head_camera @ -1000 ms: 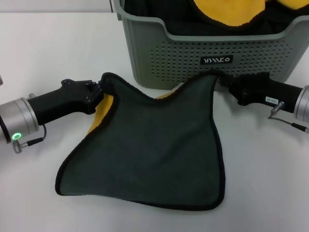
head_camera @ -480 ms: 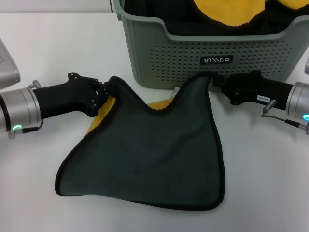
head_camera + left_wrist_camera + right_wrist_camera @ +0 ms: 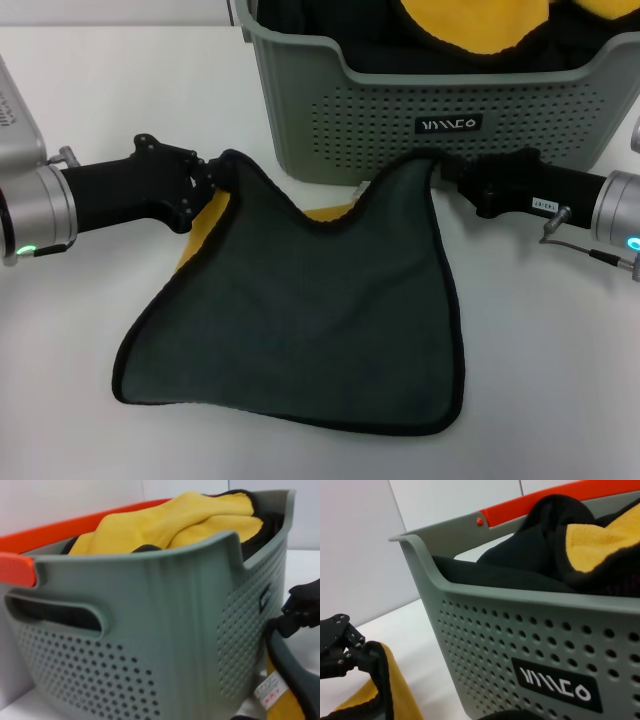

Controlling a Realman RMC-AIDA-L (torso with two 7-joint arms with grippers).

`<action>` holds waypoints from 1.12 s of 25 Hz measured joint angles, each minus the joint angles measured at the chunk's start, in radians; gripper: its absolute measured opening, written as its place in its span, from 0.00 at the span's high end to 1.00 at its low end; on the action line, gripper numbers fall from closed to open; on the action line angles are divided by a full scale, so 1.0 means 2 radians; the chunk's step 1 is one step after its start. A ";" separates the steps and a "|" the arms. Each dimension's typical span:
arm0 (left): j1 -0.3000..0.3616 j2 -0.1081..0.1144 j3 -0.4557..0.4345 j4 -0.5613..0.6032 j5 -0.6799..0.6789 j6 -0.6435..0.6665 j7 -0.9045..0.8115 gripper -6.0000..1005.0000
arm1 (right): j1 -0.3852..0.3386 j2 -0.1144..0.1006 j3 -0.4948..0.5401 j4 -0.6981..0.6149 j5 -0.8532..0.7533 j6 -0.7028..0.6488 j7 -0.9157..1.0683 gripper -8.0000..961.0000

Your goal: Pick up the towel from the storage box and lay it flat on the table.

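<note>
From the head camera we look down on a white table (image 3: pixel 90 90) with a grey-green storage box (image 3: pixel 380 120) standing at its far side. The box has dotted, perforated walls and a small black label (image 3: pixel 449 125) with white lettering on the side facing us. Inside it we see bunched yellow-and-black cloths (image 3: pixel 470 25).

The towel (image 3: pixel 320 320) is out of the box, spread on the table just in front of it, dark grey-green side up, with black stitched edging all round. Its two near corners lie flat on the table. Its two far corners are drawn up and outward, one to each gripper, so the far edge sags in a dip between them, where a little of the yellow underside shows.

We see the left gripper (image 3: pixel 210 178), black, reaching in from the left and closed on the towel's far left corner, with yellow cloth showing just beneath it. The right gripper (image 3: pixel 452 175), also black, reaches in from the right and is pinched on the far right corner, close to the box wall below the label.

In the left wrist view we see the box from one end, with its handle slot, an orange bar (image 3: pixel 20 567) behind it, and the right gripper farther off clamped on the towel's edge, a small white tag (image 3: pixel 270 690) on the cloth below. In the right wrist view the left gripper grips the black edging beside the box.
</note>
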 joint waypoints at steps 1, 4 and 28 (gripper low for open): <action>0.002 0.000 0.000 0.000 0.000 -0.005 0.000 0.96 | 0.000 0.000 0.000 0.000 -0.001 0.002 0.003 0.89; 0.008 0.000 0.001 0.001 0.000 -0.022 0.001 0.96 | -0.002 0.000 -0.006 0.000 -0.002 0.011 0.011 0.89; 0.035 -0.001 -0.010 0.010 -0.058 -0.044 -0.033 0.68 | -0.106 -0.015 -0.013 -0.102 -0.003 -0.063 0.083 0.71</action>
